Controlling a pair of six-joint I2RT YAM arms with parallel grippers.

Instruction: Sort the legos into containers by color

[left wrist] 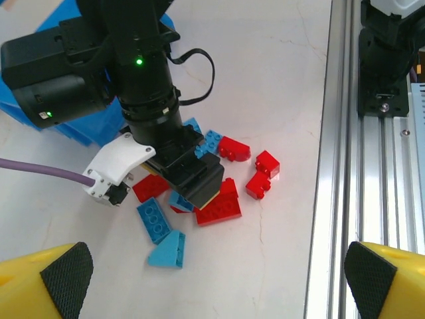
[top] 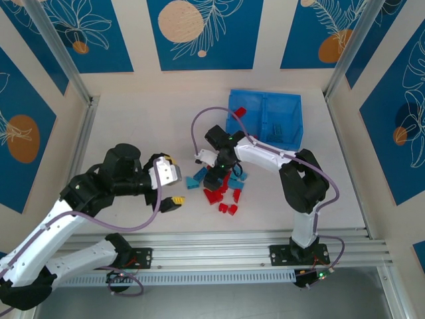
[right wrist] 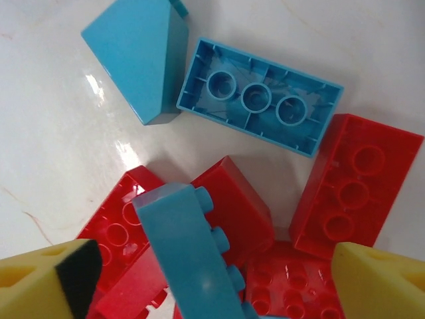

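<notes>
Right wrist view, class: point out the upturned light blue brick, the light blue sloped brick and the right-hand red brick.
Upturned light blue brick [right wrist: 260, 104]: right wrist view, middle tube of its underside.
Light blue sloped brick [right wrist: 131, 56]: right wrist view, smooth slanted face.
Right-hand red brick [right wrist: 352, 193]: right wrist view, middle circle.

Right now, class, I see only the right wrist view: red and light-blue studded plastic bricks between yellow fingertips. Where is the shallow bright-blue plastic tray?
Observer: The shallow bright-blue plastic tray lies beyond the brick pile, slightly right of it.
Operator: Anything inside it?
Observer: One small red studded brick, in its left compartment.
Operator: And the other arm?
Observer: The left gripper hangs open left of the pile, holding nothing.
</notes>
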